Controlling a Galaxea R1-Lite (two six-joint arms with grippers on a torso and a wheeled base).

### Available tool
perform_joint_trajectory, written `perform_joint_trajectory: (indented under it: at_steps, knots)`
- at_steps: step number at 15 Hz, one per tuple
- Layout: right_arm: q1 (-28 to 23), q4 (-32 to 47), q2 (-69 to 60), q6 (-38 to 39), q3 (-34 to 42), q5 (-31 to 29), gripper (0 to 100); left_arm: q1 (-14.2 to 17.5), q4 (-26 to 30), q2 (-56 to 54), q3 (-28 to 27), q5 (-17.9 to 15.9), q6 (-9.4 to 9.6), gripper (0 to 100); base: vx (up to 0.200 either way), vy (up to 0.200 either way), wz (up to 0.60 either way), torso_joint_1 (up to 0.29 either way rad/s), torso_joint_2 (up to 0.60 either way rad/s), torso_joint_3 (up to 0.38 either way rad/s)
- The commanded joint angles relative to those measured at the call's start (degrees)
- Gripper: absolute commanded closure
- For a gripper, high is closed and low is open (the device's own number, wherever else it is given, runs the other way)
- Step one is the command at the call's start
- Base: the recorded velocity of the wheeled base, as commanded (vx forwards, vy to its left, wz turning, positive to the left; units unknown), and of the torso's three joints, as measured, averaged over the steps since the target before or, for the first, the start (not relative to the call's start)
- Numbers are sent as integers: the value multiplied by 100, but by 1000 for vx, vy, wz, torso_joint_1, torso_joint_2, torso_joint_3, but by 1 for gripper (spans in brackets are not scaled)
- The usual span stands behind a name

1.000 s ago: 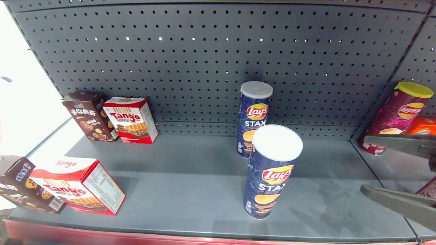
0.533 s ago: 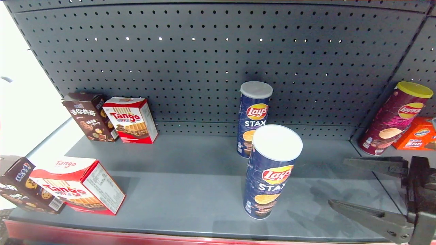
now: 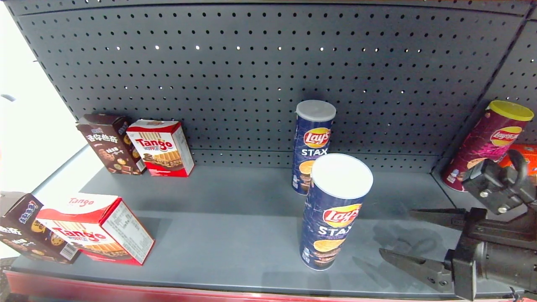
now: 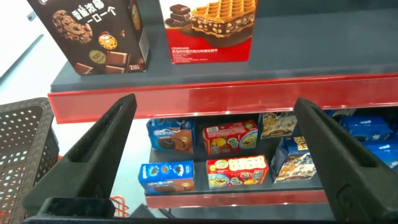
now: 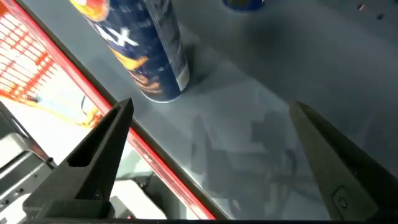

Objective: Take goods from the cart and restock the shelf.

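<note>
Two blue chip cans stand upright on the grey shelf [image 3: 235,235], one at the front [image 3: 335,209] and one behind it [image 3: 314,142] by the pegboard. My right gripper [image 3: 398,233] hovers open and empty over the shelf, just right of the front can. In the right wrist view its fingers [image 5: 93,162] frame bare shelf, with the front can [image 5: 146,50] off to one side. My left gripper [image 4: 216,104] is open and empty below the shelf's red front edge [image 4: 249,96], beside the black mesh cart [image 4: 25,143].
Wafer boxes [image 3: 161,147] [image 3: 96,228] and chocolate cookie boxes [image 3: 110,142] [image 3: 25,228] fill the shelf's left side. A purple can [image 3: 486,142] and an orange box [image 3: 524,153] sit in the section at right. Bare shelf lies between boxes and cans. Small snack boxes [image 4: 230,171] line lower shelves.
My right gripper has moved left over the shelf toward the front can, still open, and its wrist has come into the head view. Cans and boxes have not moved.
</note>
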Motion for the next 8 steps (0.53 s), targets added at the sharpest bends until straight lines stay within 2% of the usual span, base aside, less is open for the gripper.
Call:
perform_joint_trajectory:
  at_steps: [1, 6, 8]
  knots:
    - [-19, -21, 319, -2, -15, 1, 0, 1, -9, 13, 9, 7, 8, 0, 0, 0, 0, 0, 0, 0]
    - [-45, -153, 767, -10, -94, -262, 0, 1, -18, 13, 9, 7, 8, 0, 0, 0, 0, 0, 0, 0]
    - [-238, -179, 899, -10, -138, -271, 0, 1, -18, 13, 9, 7, 8, 0, 0, 0, 0, 0, 0, 0]
